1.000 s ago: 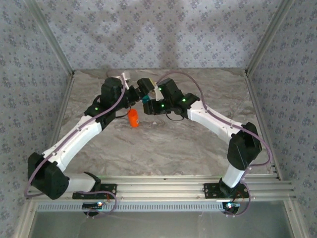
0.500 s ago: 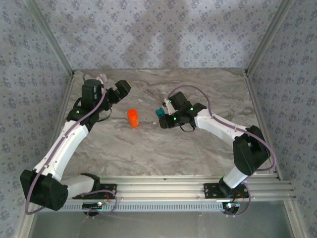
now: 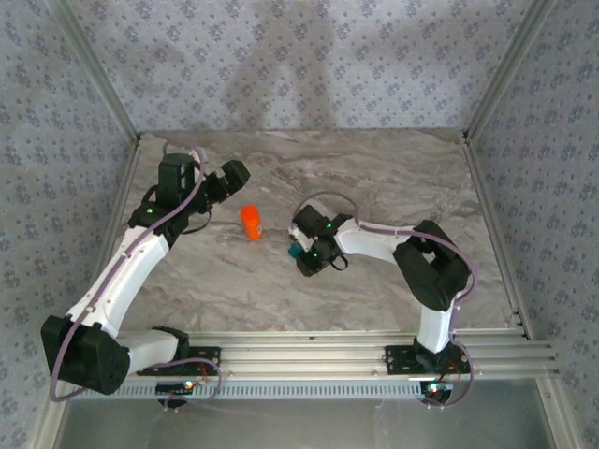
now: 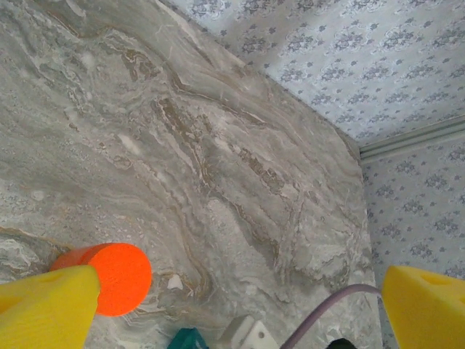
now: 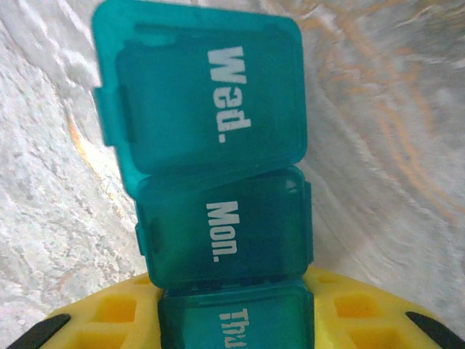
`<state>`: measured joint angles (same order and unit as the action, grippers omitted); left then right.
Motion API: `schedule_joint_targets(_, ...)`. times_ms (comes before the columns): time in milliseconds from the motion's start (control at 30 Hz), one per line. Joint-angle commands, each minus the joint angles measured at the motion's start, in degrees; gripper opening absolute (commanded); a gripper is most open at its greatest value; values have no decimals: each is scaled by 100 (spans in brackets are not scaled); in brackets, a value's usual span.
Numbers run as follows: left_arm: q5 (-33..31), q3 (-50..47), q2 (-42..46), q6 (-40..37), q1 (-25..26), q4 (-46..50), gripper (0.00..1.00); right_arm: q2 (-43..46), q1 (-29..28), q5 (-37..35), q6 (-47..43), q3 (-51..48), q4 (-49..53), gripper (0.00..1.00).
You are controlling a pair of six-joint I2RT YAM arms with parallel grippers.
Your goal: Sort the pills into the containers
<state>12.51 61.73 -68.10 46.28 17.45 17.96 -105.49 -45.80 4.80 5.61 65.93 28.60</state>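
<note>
Grey marble table (image 3: pixel 374 178), patterned wallpaper walls (image 3: pixel 309 65) around it. My right claw (image 3: pixel 304 254) is just below frame centre in the top view, clamped on the teal containers (image 3: pixel 294 251). In the right wrist view my yellow pads (image 5: pixel 109 316) grip the strip's "Thu" end at the bottom edge. The containers (image 5: pixel 221 240) have their long axis running bottom to top, pointing straight away from the claw (image 5: pixel 232 323): Thu, then Mon, then Wed at the top. The Wed lid sits skewed left; can't tell if it is latched. Orange bottle (image 3: pixel 251 222) stands left of the strip, apart from it. My left claw (image 3: pixel 227 178) is in the upper left, jaws wide, nothing held; its wrist view has the bottle (image 4: pixel 110 278) at lower left.
</note>
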Motion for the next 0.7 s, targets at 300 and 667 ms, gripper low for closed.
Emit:
schedule_joint_targets(300, 168, -42, 3, -92, -23, -103, 99, -211, -29, -364, -167, 74, 271, 57)
schedule_joint_targets(667, 410, 284, -303, -211, -23, -134, 99, 137, 352, -1069, 528, -106, 869, 57)
